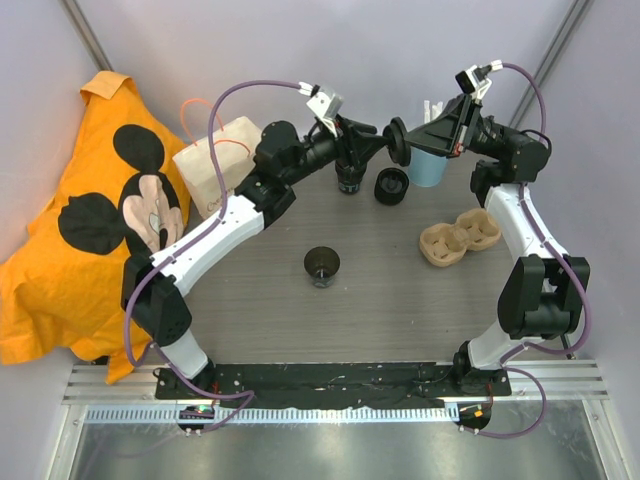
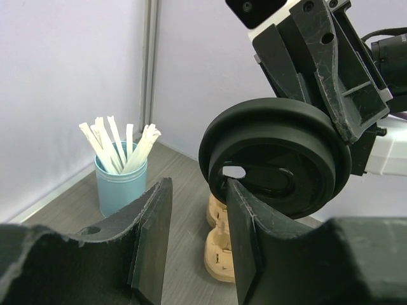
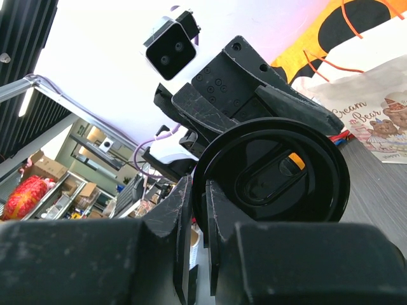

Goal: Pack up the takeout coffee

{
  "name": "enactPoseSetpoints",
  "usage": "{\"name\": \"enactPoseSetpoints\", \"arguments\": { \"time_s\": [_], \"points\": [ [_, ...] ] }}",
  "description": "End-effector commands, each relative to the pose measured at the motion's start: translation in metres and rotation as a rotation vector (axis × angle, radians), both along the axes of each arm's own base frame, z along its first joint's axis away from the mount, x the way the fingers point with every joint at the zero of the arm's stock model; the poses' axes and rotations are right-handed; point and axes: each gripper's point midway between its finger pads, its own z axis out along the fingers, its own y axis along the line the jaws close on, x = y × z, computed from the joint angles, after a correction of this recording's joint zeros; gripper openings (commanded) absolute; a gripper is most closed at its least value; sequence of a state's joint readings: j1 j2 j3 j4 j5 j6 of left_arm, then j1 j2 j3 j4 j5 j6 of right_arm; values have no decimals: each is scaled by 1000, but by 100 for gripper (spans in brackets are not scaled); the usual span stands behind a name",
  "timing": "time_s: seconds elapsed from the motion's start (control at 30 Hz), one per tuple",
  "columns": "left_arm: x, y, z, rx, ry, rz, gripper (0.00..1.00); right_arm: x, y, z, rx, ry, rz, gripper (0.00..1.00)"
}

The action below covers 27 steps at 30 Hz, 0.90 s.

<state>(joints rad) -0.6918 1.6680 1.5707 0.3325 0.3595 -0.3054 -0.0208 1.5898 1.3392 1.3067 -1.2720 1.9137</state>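
Note:
My right gripper (image 1: 408,140) (image 3: 198,184) is shut on the rim of a black round cup lid (image 1: 398,140) (image 3: 273,171) and holds it on edge in the air at the back of the table. My left gripper (image 1: 378,138) (image 2: 198,187) is open and faces the lid (image 2: 280,159), with its right finger beside the lid's rim. An open black coffee cup (image 1: 390,187) stands just below the lid. Another black cup (image 1: 348,180) stands under the left gripper. A third (image 1: 322,267) stands mid-table.
A white paper bag (image 1: 215,165) with orange handles stands at the back left beside an orange cloth (image 1: 90,230). A light blue cup of white straws (image 1: 428,168) (image 2: 121,184) is behind the lid. A tan pulp cup tray (image 1: 460,238) (image 2: 219,254) lies at the right.

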Motion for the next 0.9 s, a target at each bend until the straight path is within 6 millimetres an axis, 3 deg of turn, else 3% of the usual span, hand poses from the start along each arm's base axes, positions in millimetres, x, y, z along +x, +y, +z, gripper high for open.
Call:
{"name": "enactPoseSetpoints", "arguments": {
  "time_s": [0.0, 0.33, 0.87],
  "points": [
    [-4, -1, 27, -47, -58, -10, 43, -48, 1, 19, 9, -410, -6, 16],
    [-9, -3, 36, -63, -63, -32, 43, -43, 1, 14, 13, -393, -10, 16],
    [-11, -7, 27, -49, -49, -56, 32, -49, 1, 21, 18, -414, -9, 16]
  ]
}}
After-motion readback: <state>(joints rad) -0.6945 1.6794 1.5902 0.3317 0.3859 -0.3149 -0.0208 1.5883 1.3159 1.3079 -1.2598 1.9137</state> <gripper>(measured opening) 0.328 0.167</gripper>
